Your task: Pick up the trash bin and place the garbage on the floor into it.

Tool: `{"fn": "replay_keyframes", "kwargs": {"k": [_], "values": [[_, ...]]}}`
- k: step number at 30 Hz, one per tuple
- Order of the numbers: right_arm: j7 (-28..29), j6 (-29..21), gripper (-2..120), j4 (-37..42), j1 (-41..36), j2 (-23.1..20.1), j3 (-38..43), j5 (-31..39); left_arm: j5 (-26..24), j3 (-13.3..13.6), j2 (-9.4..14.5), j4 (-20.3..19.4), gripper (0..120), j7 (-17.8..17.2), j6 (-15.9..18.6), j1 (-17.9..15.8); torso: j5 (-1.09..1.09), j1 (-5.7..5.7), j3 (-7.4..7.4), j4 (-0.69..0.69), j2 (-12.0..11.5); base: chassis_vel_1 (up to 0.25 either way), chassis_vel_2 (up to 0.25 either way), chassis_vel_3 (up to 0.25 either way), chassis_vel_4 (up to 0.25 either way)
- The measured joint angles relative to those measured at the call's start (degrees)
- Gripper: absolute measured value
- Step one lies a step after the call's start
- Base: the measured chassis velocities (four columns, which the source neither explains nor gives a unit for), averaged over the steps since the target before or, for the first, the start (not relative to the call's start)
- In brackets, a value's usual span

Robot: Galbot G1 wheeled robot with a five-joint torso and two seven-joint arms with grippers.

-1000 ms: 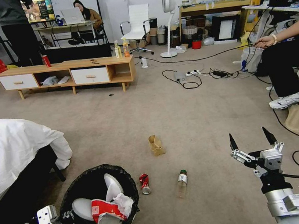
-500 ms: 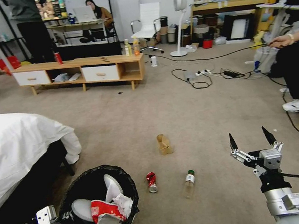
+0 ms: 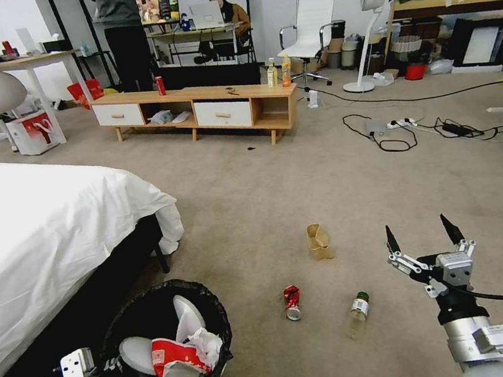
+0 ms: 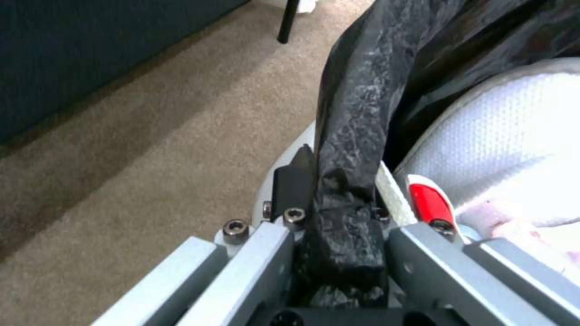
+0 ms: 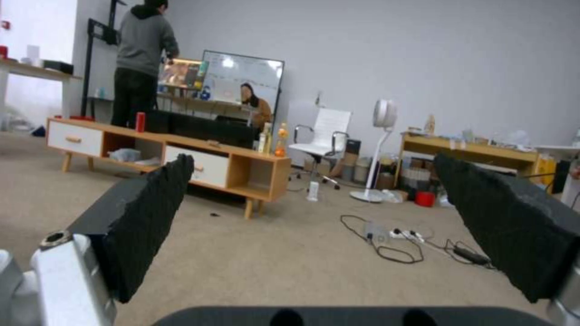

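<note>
Your left hand (image 3: 105, 366) sits low at your left, clamped on the rim of the trash bin (image 3: 209, 307). In the left wrist view the fingers (image 4: 293, 183) pinch the black bag-covered rim (image 4: 353, 136) between them, with one dark pad pressed against its outer side. The bin is beside the bed (image 3: 32, 225), its rim tilted toward you. Inside it you can see pale grey flaps (image 3: 188, 313), a crushed red-and-white wrapper (image 3: 172, 357) and a crumpled white tissue (image 3: 206, 343).

Your right hand (image 3: 421, 238) hovers over the floor (image 3: 255, 213) at your right, holding nothing and touching nothing. Its two black fingers (image 3: 391, 239) stand wide apart; in the right wrist view the pads (image 5: 151, 213) frame open carpet and the room beyond.

Garbage lies on the floor between the bin and your right hand: a crushed red can (image 3: 292, 302) on its side, a clear bottle (image 3: 358, 314) with a green cap just beside it toward your right hand, and a tan paper bag (image 3: 319, 241) a little farther away from you. All three lie apart from each other and from both hands.
</note>
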Motion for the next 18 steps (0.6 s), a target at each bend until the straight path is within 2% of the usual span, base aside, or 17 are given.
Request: {"fn": "replay_keyframes", "kwargs": {"k": [10,18], "values": [[0.23,0.84,100,-0.62,0.23,0.24,0.37,-0.22,-0.03,-0.03,-0.07,-0.12,1,0.03,-0.01,0.14,0.00,0.00,0.00,0.01,0.01,-0.009,0.007,0.012,-0.006],[0.43,1.29,100,-0.89,0.11,0.22,0.55,-0.32,-0.03,0.06,-0.30,-0.12,1,0.09,0.00,0.13,0.00,0.00,0.00,0.01,0.01,-0.107,0.111,0.124,-0.116]]}}
